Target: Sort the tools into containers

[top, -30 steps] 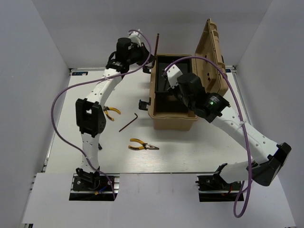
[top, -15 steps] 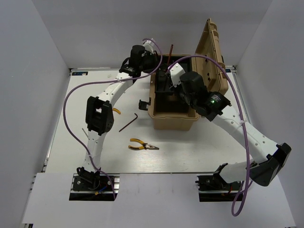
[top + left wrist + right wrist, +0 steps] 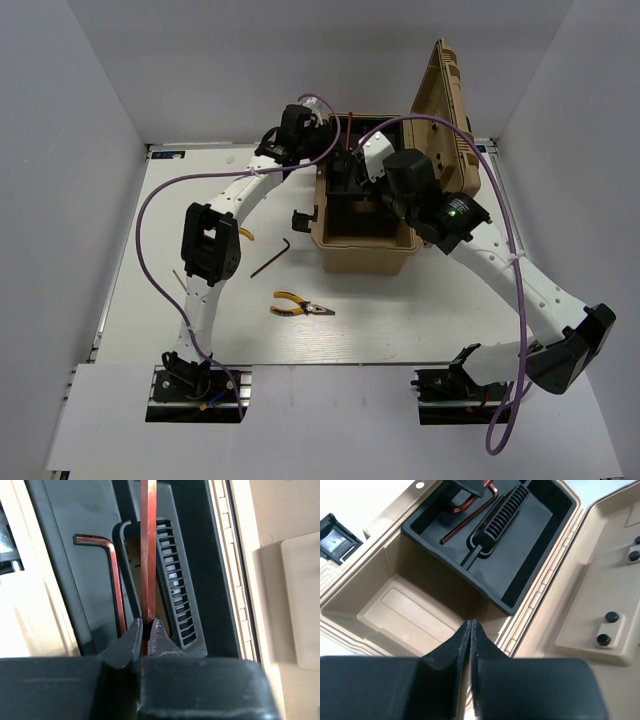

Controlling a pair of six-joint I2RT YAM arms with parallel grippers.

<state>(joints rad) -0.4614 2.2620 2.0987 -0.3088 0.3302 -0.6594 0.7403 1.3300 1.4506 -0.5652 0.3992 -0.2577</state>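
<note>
Top view, two pliers (image 3: 300, 307) (image 3: 243, 233), three hex-keys (image 3: 270, 258) (image 3: 114, 575) (image 3: 148, 555), left fingers (image 3: 129, 640) pinching one, right fingers (image 3: 455, 642) closed

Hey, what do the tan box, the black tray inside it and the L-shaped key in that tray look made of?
Toolbox: likely moulded plastic, matte tan, with rounded moulded corners. Inner tray: likely plastic too, matte black, with a moulded slotted grille. Hex key: probably steel, dark with a reddish sheen.

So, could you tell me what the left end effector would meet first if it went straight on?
Likely the black tray, near its ribbed grip; the held hex key would touch first, though depth is unclear.
</note>
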